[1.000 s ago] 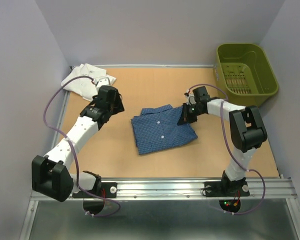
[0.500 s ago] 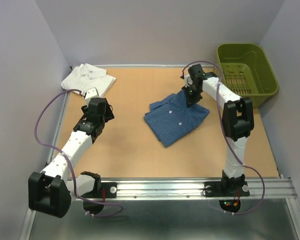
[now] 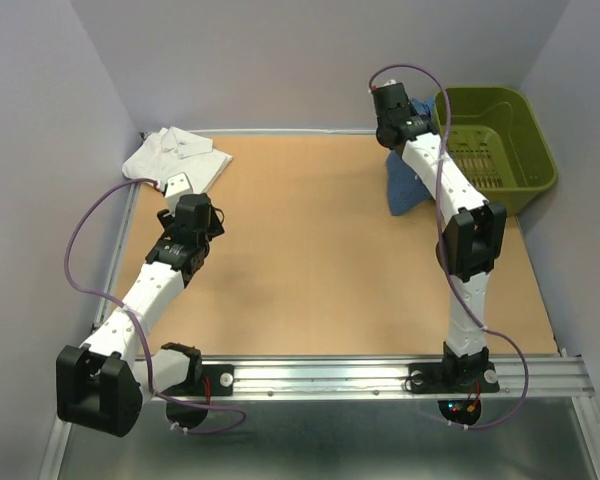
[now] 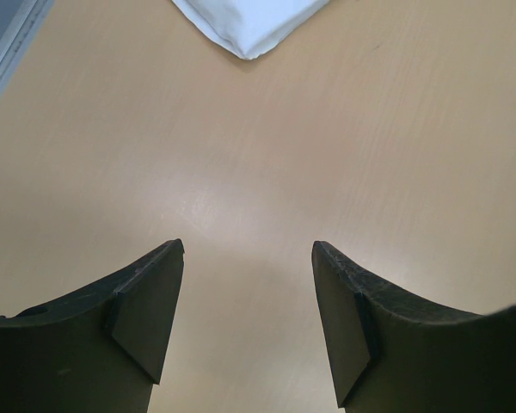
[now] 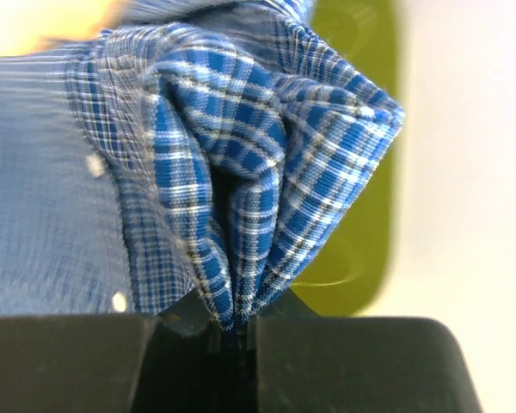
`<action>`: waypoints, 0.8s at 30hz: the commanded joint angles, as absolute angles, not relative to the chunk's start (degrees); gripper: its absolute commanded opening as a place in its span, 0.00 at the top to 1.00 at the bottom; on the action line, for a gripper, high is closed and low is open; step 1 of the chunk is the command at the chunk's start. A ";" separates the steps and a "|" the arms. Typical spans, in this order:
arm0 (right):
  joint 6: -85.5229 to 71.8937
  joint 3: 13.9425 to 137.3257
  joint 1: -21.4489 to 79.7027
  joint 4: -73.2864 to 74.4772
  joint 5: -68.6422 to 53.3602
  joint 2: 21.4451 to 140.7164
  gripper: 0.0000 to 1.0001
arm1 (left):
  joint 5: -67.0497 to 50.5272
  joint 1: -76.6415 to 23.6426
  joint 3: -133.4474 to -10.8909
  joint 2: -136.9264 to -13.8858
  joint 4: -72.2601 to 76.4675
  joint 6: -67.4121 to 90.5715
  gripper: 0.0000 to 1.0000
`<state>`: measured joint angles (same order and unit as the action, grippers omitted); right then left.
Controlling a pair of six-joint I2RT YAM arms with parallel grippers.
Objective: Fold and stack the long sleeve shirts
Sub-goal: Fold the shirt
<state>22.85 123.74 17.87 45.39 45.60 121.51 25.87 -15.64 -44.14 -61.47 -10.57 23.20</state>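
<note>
The dark blue checked shirt (image 3: 404, 186) hangs bunched in the air at the back right, beside the basket. My right gripper (image 3: 402, 112) is raised high and shut on a pinched fold of it (image 5: 232, 172); the cloth fills the right wrist view above the jaws (image 5: 232, 323). The white shirt (image 3: 176, 155) lies folded in the back left corner of the table, and its corner (image 4: 249, 26) shows at the top of the left wrist view. My left gripper (image 3: 178, 186) sits low just in front of that shirt, open (image 4: 248, 258), with bare tabletop between its fingers.
An olive-green plastic basket (image 3: 495, 140) stands at the back right, just to the right of the hanging shirt and seen as a green blur (image 5: 353, 215) in the right wrist view. Grey walls enclose the wooden table (image 3: 300, 280) on three sides.
The right gripper has lifted the blue shirt off the middle of the table and carried it up and back toward the basket. The left arm has drawn back slightly toward the white shirt.
</note>
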 commanded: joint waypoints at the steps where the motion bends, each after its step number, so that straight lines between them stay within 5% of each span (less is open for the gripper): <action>1: 39.53 121.38 23.20 28.67 62.66 118.91 0.99 | 28.74 -15.38 -44.47 -60.38 -8.88 23.73 0.28; 24: 33.76 100.72 58.61 25.66 68.56 137.02 0.98 | 34.98 -14.33 -43.86 -54.50 -9.49 26.45 0.28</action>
<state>38.17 100.79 54.43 27.40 68.25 138.87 31.77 -15.14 -44.12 -57.36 -10.55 25.28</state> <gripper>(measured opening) 0.052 0.720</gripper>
